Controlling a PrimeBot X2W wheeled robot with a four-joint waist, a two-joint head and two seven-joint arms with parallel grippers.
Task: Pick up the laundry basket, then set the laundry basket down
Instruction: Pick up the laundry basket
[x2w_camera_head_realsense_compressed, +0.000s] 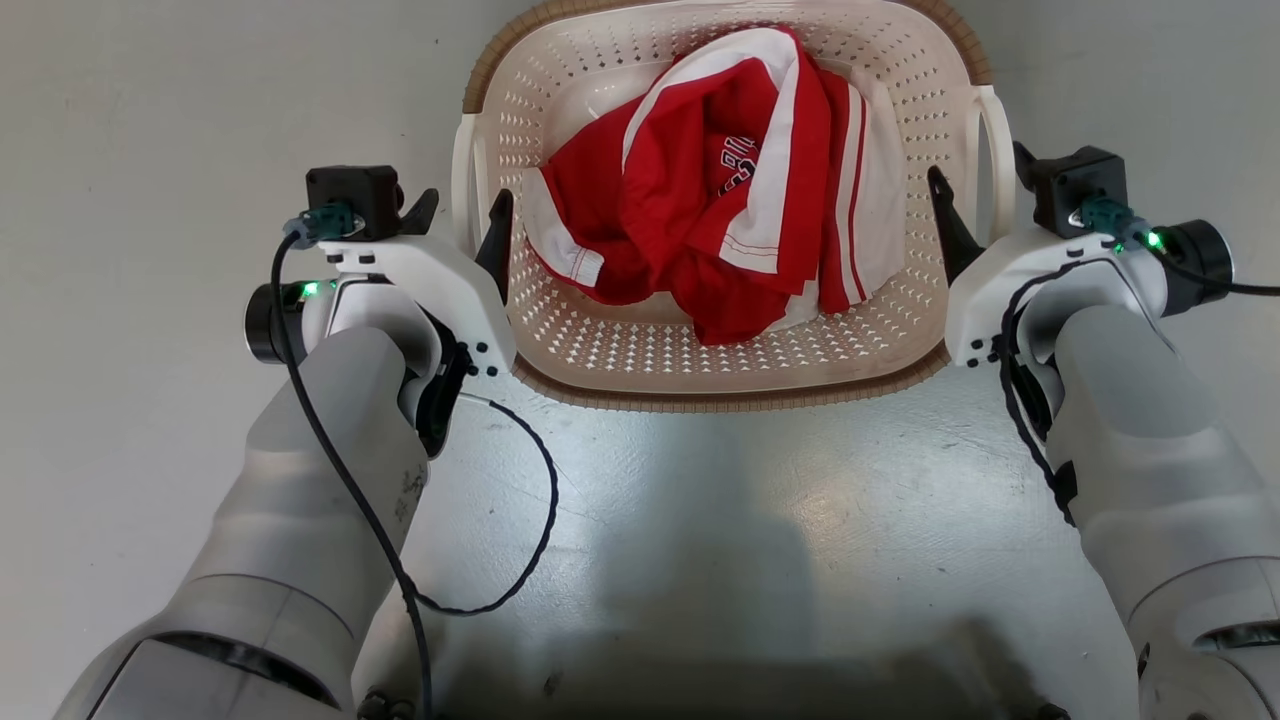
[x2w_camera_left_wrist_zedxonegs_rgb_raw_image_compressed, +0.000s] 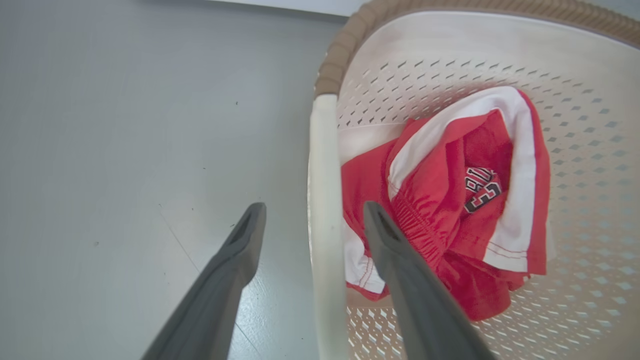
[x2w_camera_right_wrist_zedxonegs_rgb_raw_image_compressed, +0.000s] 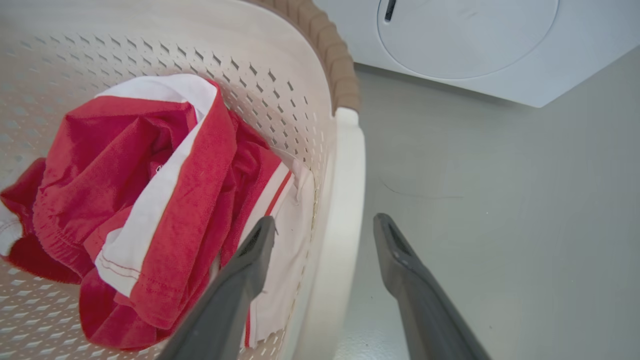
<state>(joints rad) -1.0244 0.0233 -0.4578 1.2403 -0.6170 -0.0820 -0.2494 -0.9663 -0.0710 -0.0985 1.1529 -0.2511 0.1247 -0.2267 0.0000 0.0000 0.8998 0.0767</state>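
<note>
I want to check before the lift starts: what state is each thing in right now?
Laundry basket: upright on the floor, not lifted, clothes inside.
Clothes: red and white, crumpled in the basket.
Left hand: open, fingers astride the left handle.
Right hand: open, fingers astride the right handle.
Washing machine door: looks shut.
</note>
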